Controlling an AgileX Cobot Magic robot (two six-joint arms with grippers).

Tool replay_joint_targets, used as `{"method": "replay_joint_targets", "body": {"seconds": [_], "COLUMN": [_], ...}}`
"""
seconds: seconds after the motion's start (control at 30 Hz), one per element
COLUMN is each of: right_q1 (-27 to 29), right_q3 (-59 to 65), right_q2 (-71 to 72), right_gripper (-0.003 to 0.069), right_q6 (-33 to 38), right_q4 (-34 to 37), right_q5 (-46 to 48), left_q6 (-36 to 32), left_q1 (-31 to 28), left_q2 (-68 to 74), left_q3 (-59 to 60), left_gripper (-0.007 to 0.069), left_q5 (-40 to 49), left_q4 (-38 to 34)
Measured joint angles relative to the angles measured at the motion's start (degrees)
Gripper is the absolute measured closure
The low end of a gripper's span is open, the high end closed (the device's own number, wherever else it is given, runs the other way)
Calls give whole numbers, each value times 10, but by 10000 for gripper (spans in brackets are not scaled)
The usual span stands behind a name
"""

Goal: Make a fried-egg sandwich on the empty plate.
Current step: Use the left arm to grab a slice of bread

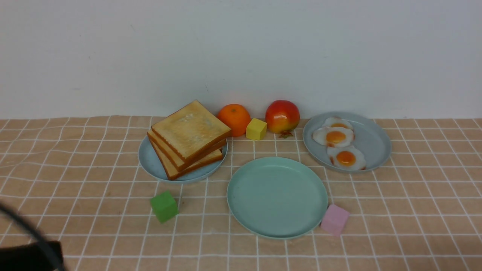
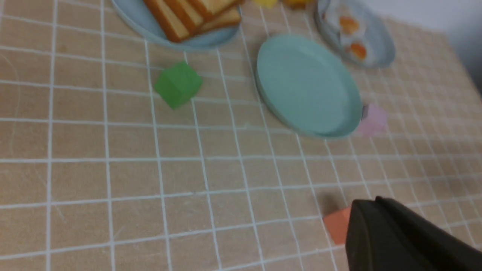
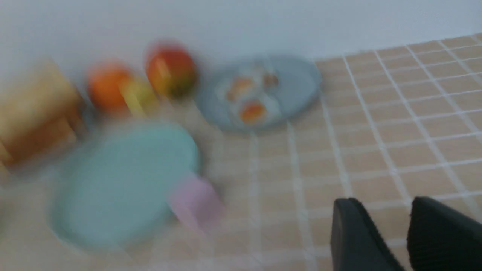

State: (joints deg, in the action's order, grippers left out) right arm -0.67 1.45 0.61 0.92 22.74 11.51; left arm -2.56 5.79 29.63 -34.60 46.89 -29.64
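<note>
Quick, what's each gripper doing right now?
Left gripper: closed, fingers together, holding nothing.
Right gripper: open, nothing between the fingers.

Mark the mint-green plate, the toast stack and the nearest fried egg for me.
mint-green plate [image 1: 276, 195]: front view, bare centre of the dish.
toast stack [image 1: 190, 130]: front view, face of the top slice.
nearest fried egg [image 1: 346, 158]: front view, on its yolk.

Light: bright, even, diffuse
Shadows: faint, short, soft-edged
Front view: sharp throughout
Left wrist view: slightly soft, far end blurred
Right wrist view: heavy motion smear, worst across empty plate [image 3: 124, 180]
</note>
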Motion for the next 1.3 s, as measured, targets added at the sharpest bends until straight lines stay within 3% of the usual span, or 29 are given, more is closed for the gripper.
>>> {"method": "replay_joint_targets", "body": {"seconds": [0.2, 0.23, 0.33, 0.4, 0.6, 0.7, 0.93, 1.3], "right_q1": [0, 0, 0, 0, 0, 0, -40, -89], "right_q3": [0, 0, -28, -50, -263, -348, -489, -535], "right_q2": [0, 0, -1, -10, -165, -248, -363, -372], "right_gripper": [420, 420, 426, 438, 630, 669, 658, 651], "right_q6": [-70, -70, -52, -38, 97, 128, 148, 151], "right_q4": [181, 181, 212, 212, 143, 92, 43, 26], "right_q5": [-67, -67, 8, 56, 335, 427, 510, 538], "left_q6": [-15, -16, -53, -69, -94, -82, -46, -60], "left_q1": [1, 1, 1, 5, 119, 161, 166, 166], "left_q2": [92, 99, 151, 169, 235, 269, 442, 715], "left_q3": [-27, -27, -29, -29, -32, -59, -209, -449], "left_gripper": [612, 612, 612, 612, 613, 618, 638, 615], "left_q5": [-45, -47, -64, -63, -68, -67, -52, -42], "left_q4": [5, 5, 5, 5, 67, 105, 231, 306]}}
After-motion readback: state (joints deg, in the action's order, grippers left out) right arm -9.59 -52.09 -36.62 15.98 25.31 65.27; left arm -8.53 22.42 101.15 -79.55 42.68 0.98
